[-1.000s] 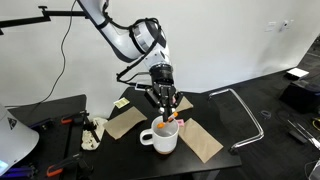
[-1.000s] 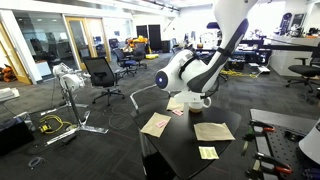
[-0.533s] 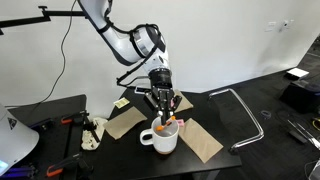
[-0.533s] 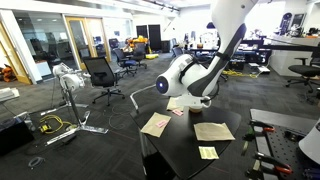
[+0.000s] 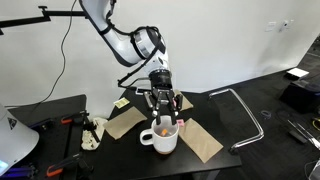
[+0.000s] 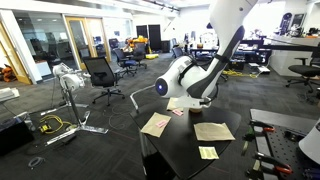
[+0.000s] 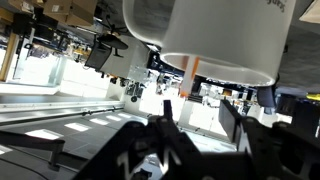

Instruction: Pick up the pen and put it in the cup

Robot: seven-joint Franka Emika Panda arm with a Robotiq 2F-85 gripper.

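The cup (image 5: 160,138), a large white mug with its handle to the left, stands on the black table between brown paper sheets. The orange pen (image 5: 164,126) stands in the cup's mouth, with its top just above the rim. My gripper (image 5: 163,108) hangs directly over the cup, jaws spread apart, and the pen is free of them. The wrist view is upside down. There the cup (image 7: 210,40) fills the top and the pen (image 7: 188,73) reaches into it. My gripper (image 7: 197,112) has its dark fingers (image 7: 229,108) set apart, with nothing between them.
Brown paper sheets (image 5: 125,122) (image 5: 200,143) lie on either side of the cup, and they show again as paper sheets (image 6: 156,124) (image 6: 213,131) with a yellow note (image 6: 208,153). A bent metal tube frame (image 5: 248,108) stands beside the table. Office chairs (image 6: 102,75) are farther off.
The jaws were shut on the pen over the cup and have now spread. The pen has dropped lower into the cup.
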